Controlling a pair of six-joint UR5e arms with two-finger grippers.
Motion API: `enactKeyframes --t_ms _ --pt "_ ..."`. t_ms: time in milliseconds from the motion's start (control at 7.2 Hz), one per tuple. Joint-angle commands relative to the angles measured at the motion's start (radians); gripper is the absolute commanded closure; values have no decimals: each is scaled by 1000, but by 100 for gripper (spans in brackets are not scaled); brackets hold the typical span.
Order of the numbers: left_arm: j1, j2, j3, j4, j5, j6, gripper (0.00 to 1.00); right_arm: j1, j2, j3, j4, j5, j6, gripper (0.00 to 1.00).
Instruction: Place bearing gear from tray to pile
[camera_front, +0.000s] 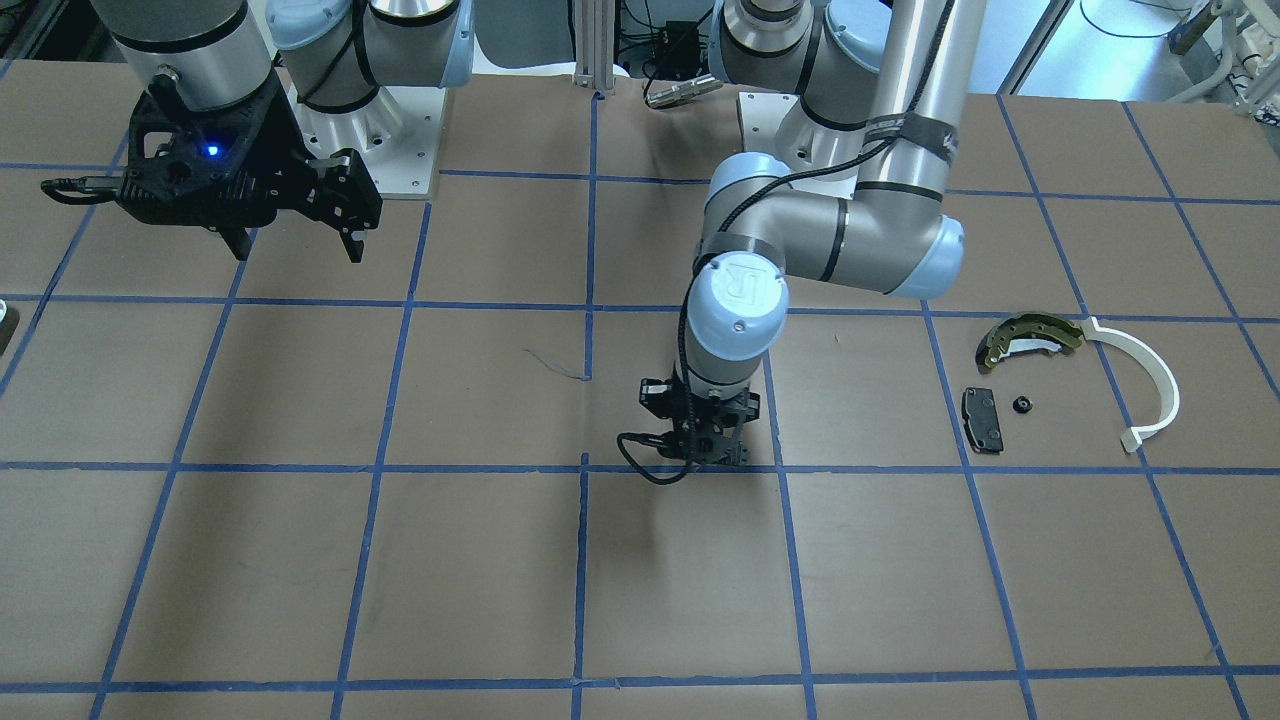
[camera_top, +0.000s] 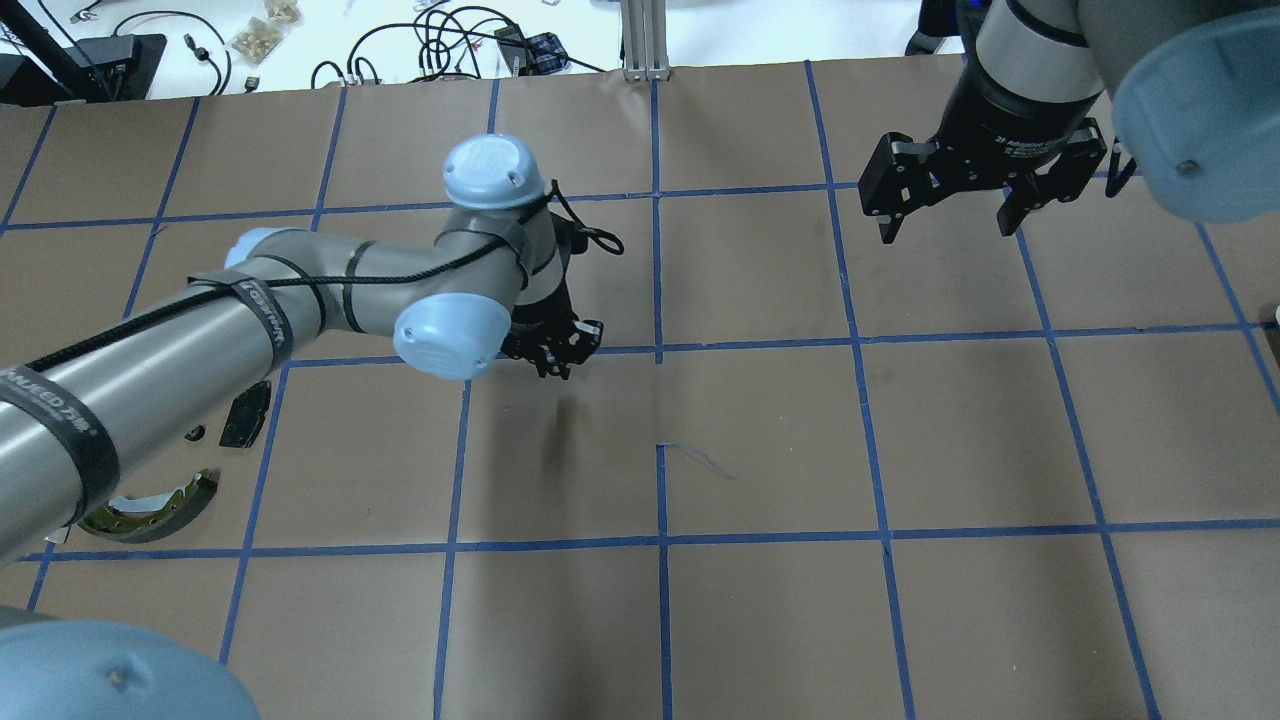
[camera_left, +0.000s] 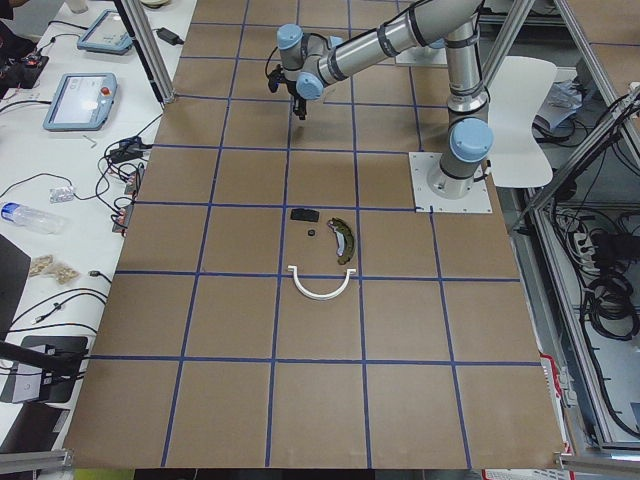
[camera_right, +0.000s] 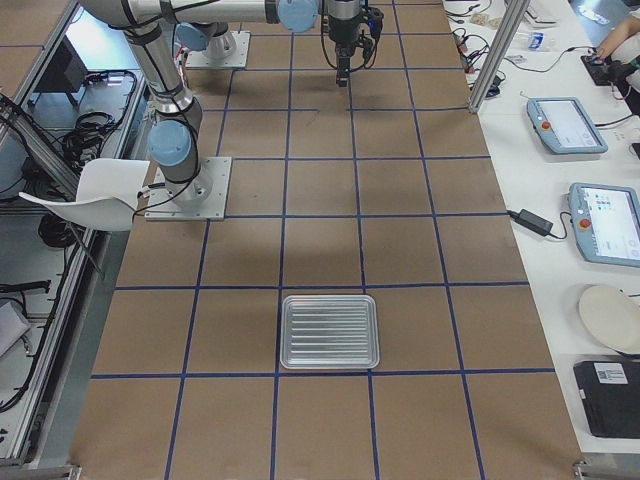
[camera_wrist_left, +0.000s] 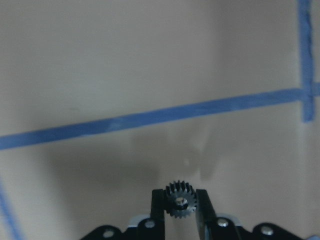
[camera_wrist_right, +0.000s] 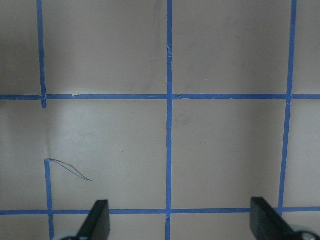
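Observation:
My left gripper (camera_wrist_left: 180, 194) is shut on a small black toothed bearing gear (camera_wrist_left: 180, 200) and holds it above bare brown paper near a blue tape line. In the front view the left gripper (camera_front: 712, 455) is at mid-table, well away from the pile. The pile has an olive-gold brake shoe (camera_front: 1030, 338), a white plastic arc (camera_front: 1148, 385), a black pad (camera_front: 982, 420) and a small black round part (camera_front: 1021, 405). The ribbed metal tray (camera_right: 330, 331) lies at the table's right end and looks empty. My right gripper (camera_front: 300, 245) is open and empty, held high.
Blue tape lines divide the brown paper table (camera_top: 760, 450) into squares. The arm base plates (camera_front: 375, 150) stand at the robot's edge. Tablets and cables lie on the side bench (camera_right: 580, 150) beyond the table.

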Motion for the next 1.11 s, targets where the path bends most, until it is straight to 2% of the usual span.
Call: enactKeyframes --t_ms 0,139,556,833,972 --pt "186 33 159 -229 62 131 100 0 0 0 -2 1 -6 0" --pt "299 38 188 -283 62 268 100 0 0 0 -2 1 -6 0" --pt "588 27 153 -288 90 608 100 0 -2 -1 -2 1 -2 0" --pt "717 12 71 -235 101 722 100 0 1 0 -2 2 5 0" --pt "742 12 26 -178 102 762 100 0 2 3 -5 1 5 0"
